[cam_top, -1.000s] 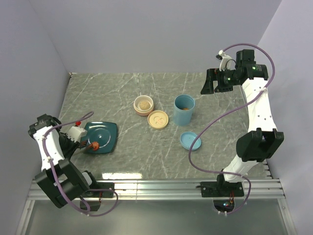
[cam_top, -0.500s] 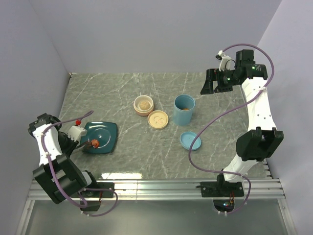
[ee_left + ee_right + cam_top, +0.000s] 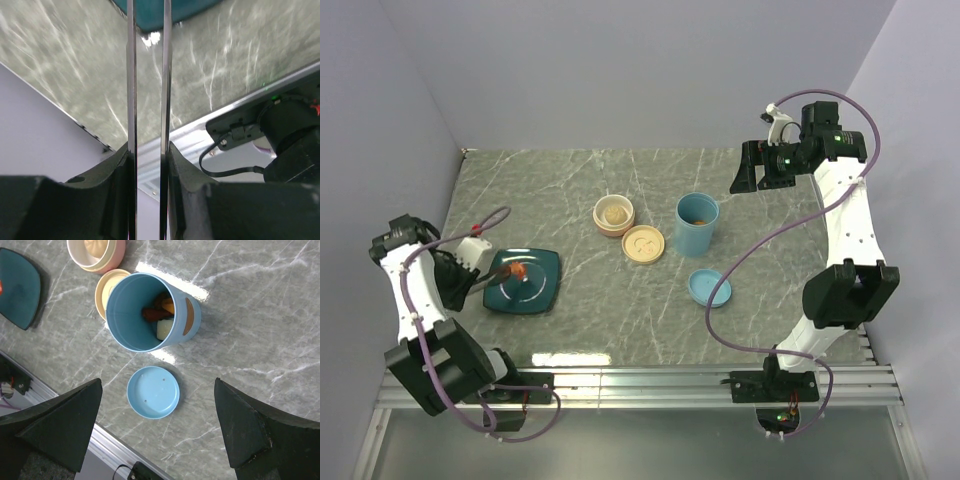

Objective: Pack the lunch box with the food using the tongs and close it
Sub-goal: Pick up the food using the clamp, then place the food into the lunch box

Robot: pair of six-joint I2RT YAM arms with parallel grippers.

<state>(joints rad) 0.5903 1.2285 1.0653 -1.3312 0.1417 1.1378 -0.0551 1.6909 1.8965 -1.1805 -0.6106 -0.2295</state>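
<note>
The table (image 3: 580, 180) is grey-green marble with white veins. Near its left edge, the square plate (image 3: 542, 270) is dark teal and the shrimp piece (image 3: 517, 270) red-orange. The lunch box (image 3: 695, 242) and its lid (image 3: 709, 288) are light blue, the bowl (image 3: 614, 232) pinkish-beige, the smiley lid (image 3: 643, 243) cream, and the tongs (image 3: 131, 75) silvery.

Teal plate (image 3: 542, 292) on marble table (image 3: 580, 180)

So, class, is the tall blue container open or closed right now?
Open: the blue container has no lid on; its blue lid lies on the table beside it, and food pieces show inside.
</note>
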